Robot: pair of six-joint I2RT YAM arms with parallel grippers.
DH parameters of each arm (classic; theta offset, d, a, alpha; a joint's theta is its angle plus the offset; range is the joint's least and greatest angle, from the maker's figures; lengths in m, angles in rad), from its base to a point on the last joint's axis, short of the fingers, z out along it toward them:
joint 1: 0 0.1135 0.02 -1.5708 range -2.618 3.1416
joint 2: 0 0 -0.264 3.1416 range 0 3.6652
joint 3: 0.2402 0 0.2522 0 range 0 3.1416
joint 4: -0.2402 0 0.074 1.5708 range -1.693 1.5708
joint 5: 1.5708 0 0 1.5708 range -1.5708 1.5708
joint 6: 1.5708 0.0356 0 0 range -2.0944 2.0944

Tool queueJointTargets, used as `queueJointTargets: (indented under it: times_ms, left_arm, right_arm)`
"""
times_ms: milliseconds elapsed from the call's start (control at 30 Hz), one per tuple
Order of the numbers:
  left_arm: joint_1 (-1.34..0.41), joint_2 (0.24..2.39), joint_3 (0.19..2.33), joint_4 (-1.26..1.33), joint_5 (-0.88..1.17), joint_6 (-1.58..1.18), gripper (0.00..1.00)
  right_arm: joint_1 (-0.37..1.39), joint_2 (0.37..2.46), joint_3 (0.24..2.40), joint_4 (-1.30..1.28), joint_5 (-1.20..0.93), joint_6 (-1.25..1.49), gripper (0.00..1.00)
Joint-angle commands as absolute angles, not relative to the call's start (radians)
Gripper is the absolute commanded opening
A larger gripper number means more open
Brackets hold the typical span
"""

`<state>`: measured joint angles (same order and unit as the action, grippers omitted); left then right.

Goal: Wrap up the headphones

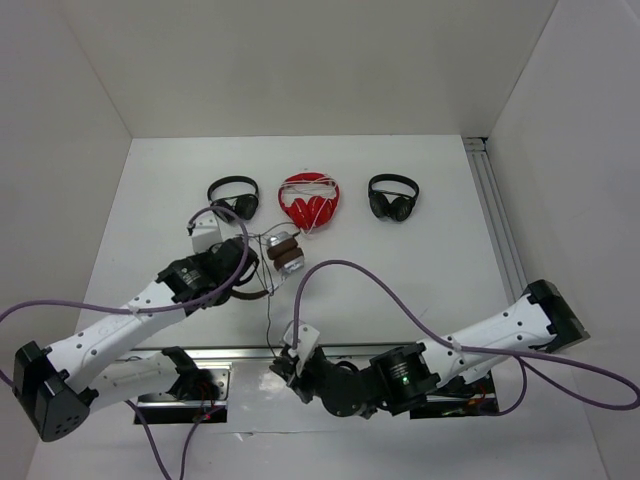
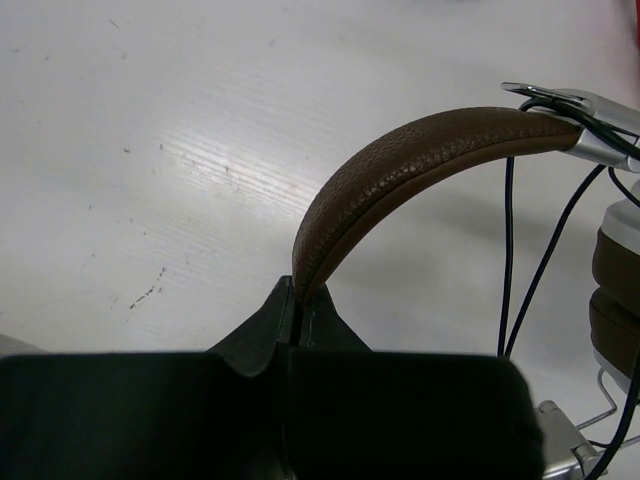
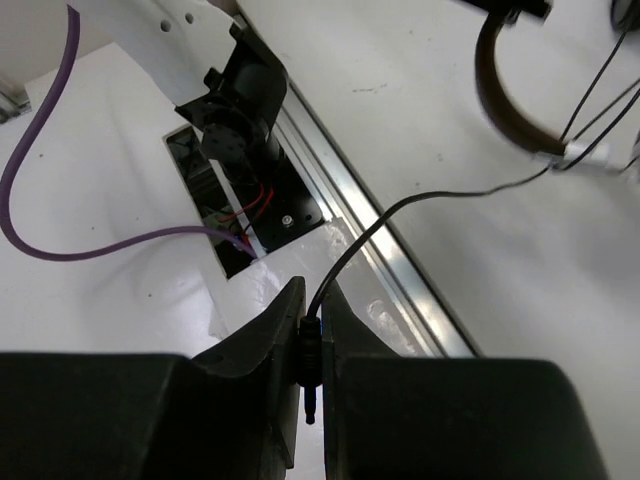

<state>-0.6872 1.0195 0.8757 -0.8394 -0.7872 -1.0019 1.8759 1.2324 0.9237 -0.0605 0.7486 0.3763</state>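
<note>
Two claws, both busy: the left claw [image 2: 297,303] is pinched tight on the brown headband [image 2: 420,160] of the headphones [image 1: 285,252], which are held near the middle of the table [image 1: 420,290], just on the near side of a red pair [image 1: 310,200], with the ear cups to the right of the grip. Down at the near edge, the right claw [image 3: 310,335] is clamped on the plug end of the thin dark cable [image 3: 400,205], which runs in a loose curve back toward the cups, where a few strands hang beside the slider. Here's the danger as I read it: tug that plug end too hard and the headband could twist or slide out of the left pinch. Too little tension and any turns would sag off. That cable could also catch on the metal rail [image 3: 400,300] along the near edge.
</note>
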Motion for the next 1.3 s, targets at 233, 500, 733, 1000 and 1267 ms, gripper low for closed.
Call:
queueJointTargets:
  times_ms: [233, 500, 733, 1000, 1267]
  left_arm:
    - [-0.928, 0.982, 0.790, -0.724, -0.847, -1.025, 0.00]
    - [-1.040, 0.911, 0.684, -0.654, -0.813, -0.991, 0.00]
    - [-1.071, 0.893, 0.644, -0.534, -0.742, -0.861, 0.00]
    - [-1.081, 0.789, 0.598, -0.469, -0.629, -0.769, 0.00]
    - [-1.081, 0.718, 0.589, -0.469, -0.557, -0.769, 0.00]
  right_arm:
    - [1.783, 1.183, 1.069, -0.193, 0.739, 0.169, 0.00]
    - [1.654, 1.075, 1.060, -0.252, 0.739, 0.129, 0.00]
    - [1.582, 1.068, 1.080, -0.317, 0.655, 0.129, 0.00]
    - [1.497, 1.068, 1.016, -0.311, 0.644, 0.101, 0.00]
    - [1.241, 1.069, 0.971, -0.250, 0.436, 0.069, 0.00]
